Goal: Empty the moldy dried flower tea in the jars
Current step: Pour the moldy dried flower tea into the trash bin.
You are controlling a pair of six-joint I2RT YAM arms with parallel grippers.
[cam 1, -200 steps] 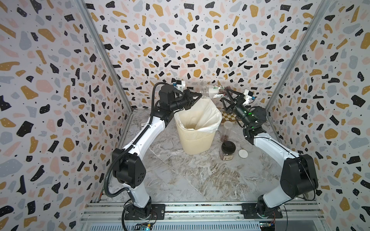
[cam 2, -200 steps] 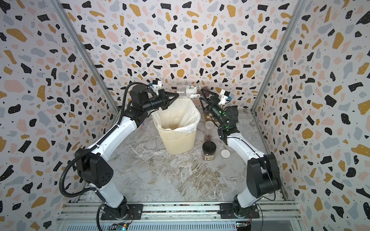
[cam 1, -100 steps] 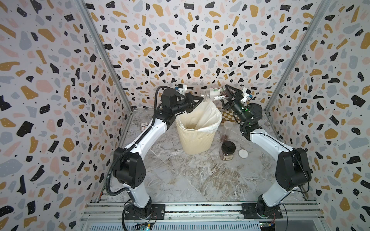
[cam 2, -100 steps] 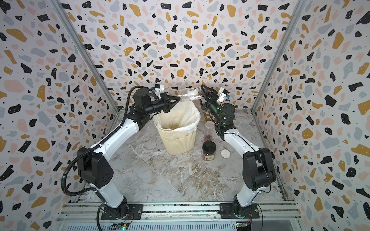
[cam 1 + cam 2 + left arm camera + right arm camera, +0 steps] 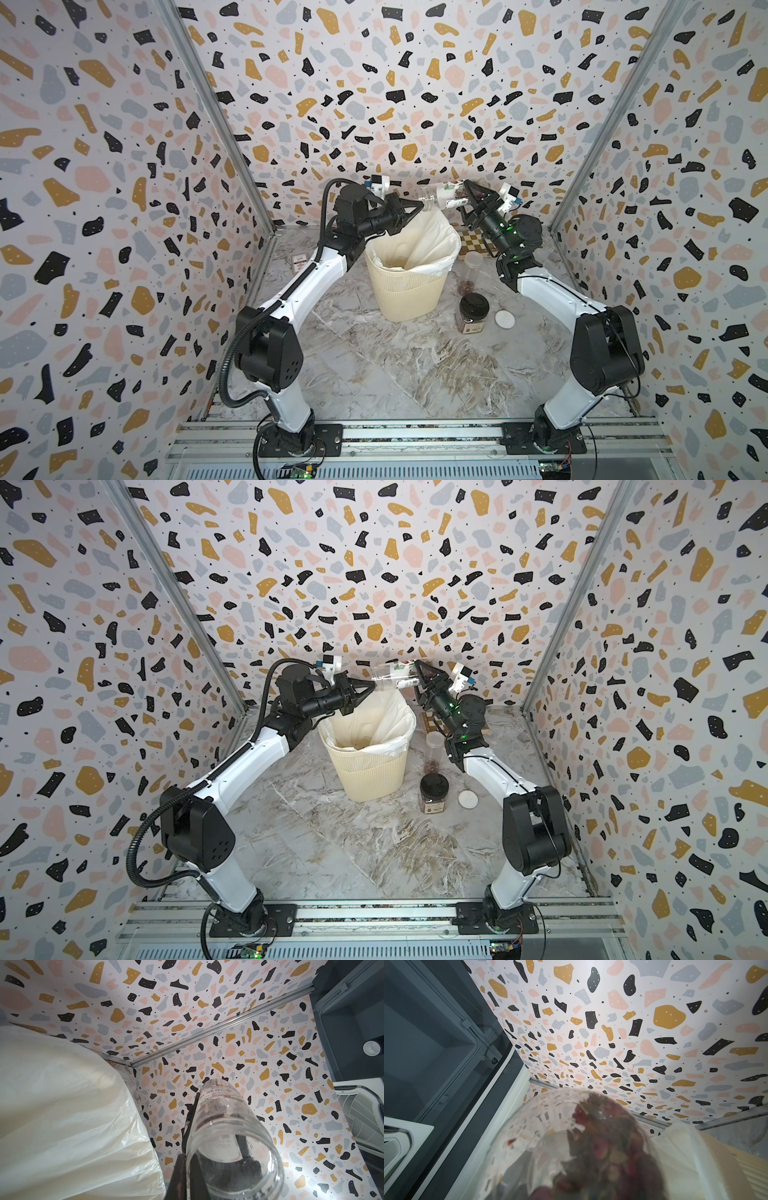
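A clear labelled jar (image 5: 444, 196) (image 5: 395, 675) lies level in the air over the cream bin (image 5: 409, 299), its open mouth towards my left arm. My left gripper (image 5: 417, 204) (image 5: 371, 683) is shut on the mouth's rim; in the left wrist view one finger (image 5: 178, 1176) presses outside the glass (image 5: 228, 1126). My right gripper (image 5: 469, 195) (image 5: 422, 675) is shut on the jar's base end. Moldy dried flower tea (image 5: 461, 193) (image 5: 602, 1147), dark red, sits at that base end. Two more jars stand right of the bin: a clear-lidded one (image 5: 471, 270) and a black-lidded one (image 5: 471, 313).
The bin's white bag (image 5: 428, 245) (image 5: 62, 1115) bulges up at the back under the jar. A loose white lid (image 5: 505, 319) lies beside the black-lidded jar. A chequered mat (image 5: 473, 241) sits behind the bin, and a small card (image 5: 300, 262) by the left wall.
My right gripper stayed around the jar's base end. My left gripper kept its hold on the rim and shifted slightly right.
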